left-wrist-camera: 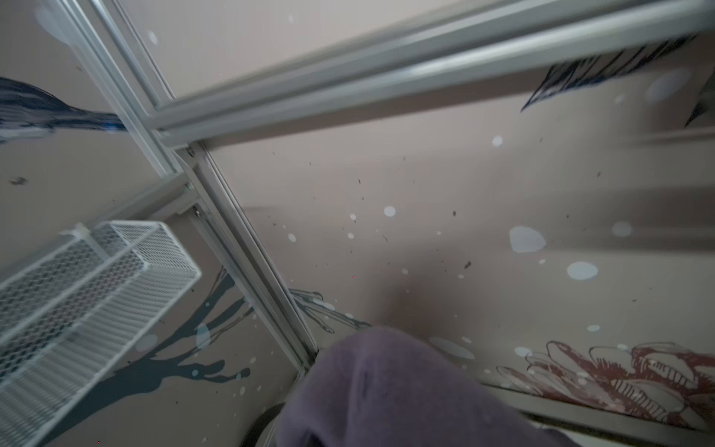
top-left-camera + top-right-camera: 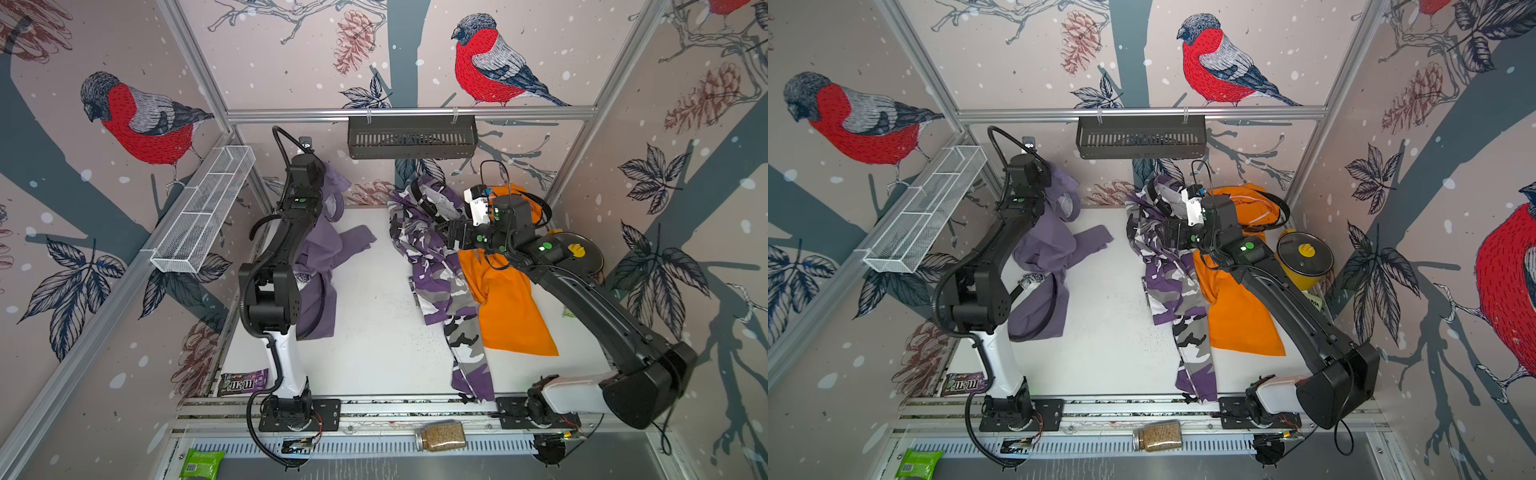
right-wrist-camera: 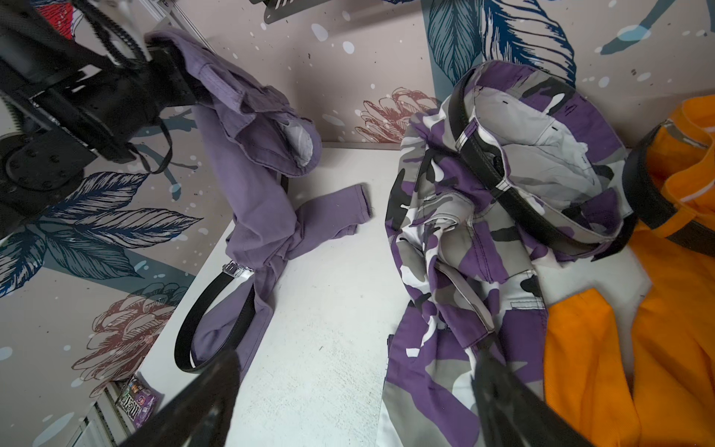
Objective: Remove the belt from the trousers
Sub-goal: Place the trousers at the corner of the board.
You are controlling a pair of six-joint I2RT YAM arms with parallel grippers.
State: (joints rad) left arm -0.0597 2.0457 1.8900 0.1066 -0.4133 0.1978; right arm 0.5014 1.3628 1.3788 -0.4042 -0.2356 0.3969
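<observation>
Though a mere fold from the left wrist, lilac trousers: waistband clenched in left fingers, shown best from right wrist.
Belt: curled against lilac leg, left side of worktop.
Right fingers: spread, empty.
Packet: "m&m's".

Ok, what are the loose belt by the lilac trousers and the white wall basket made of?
The belt by the lilac trousers: smooth black strap with slight sheen, likely leather or faux leather; shiny buckle, probably metal. The basket: white-coated wire mesh, by its see-through grid.
</observation>
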